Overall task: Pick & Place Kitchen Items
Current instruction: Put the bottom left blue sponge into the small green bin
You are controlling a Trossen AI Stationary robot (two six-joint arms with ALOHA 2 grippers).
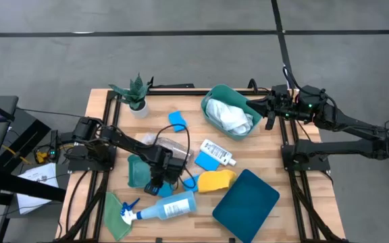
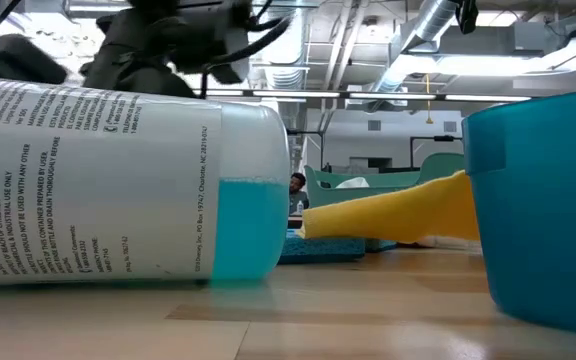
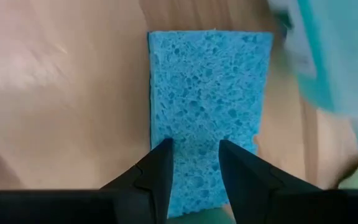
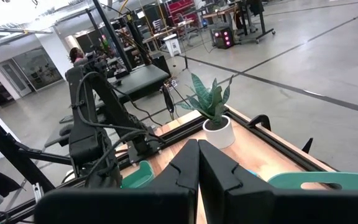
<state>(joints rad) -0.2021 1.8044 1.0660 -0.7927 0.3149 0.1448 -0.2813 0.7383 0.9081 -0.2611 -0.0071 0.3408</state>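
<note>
The left claw hangs low over the middle of the wooden bench, its two fingers parted over a blue sponge that lies flat on the wood directly beneath it. The fingers straddle only a middle strip of the sponge and nothing is clamped between them; whether the tips touch its surface cannot be told.

Just beside this claw, toward the front edge, lies the pale-blue spray bottle on its side, with a green cloth by its nozzle. On the claw's other side sit a yellow cloth, a second blue sponge and the small white bottle. A third blue sponge lies farther off, toward the potted plant.

The right claw is clenched on nothing and hovers at the bench's far right side, just beside the teal tub that holds a white cloth. A deep teal bin rests near the front right.
</note>
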